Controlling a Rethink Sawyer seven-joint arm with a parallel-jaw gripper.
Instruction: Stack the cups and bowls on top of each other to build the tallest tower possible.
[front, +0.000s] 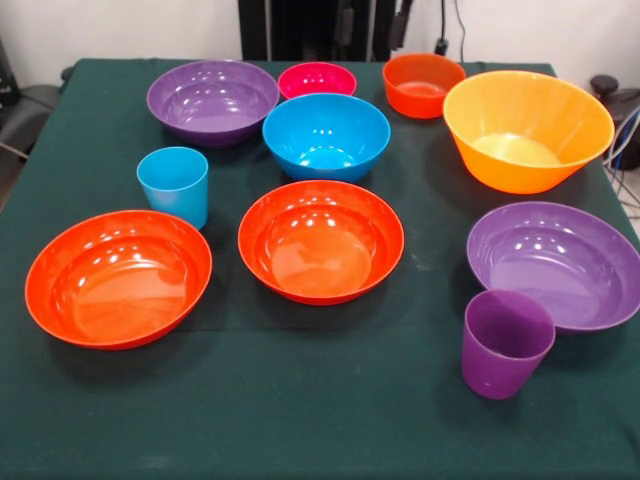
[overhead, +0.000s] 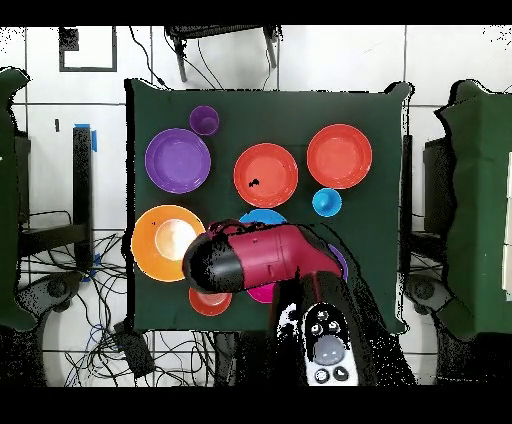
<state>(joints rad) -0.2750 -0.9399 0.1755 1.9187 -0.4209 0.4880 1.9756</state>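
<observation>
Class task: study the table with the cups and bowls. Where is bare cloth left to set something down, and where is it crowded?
Free: the wide front strip of cloth below the left orange-red bowl and left of the purple cup; also the patch between the middle orange-red bowl and the front purple bowl. Crowded: the back row, around the blue bowl and pink bowl.

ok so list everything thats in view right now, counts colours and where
glossy light blue plastic cup: 1, light blue, front view left of centre, upright
glossy purple plastic cup: 1, purple, near right, upright
wide orange-red plastic bowls: 2, orange-red, near left and centre
wide purple plastic bowls: 2, purple, far left and right
medium blue plastic bowl: 1, blue, centre far
small pink plastic bowl: 1, pink, far centre
small orange plastic bowl: 1, orange, far right of centre
large deep yellow-orange plastic bowl: 1, far right
dark green tablecloth: 1, covers table
red and black robot arm: 1, overhead view only, over the far bowls; jaws not seen
</observation>
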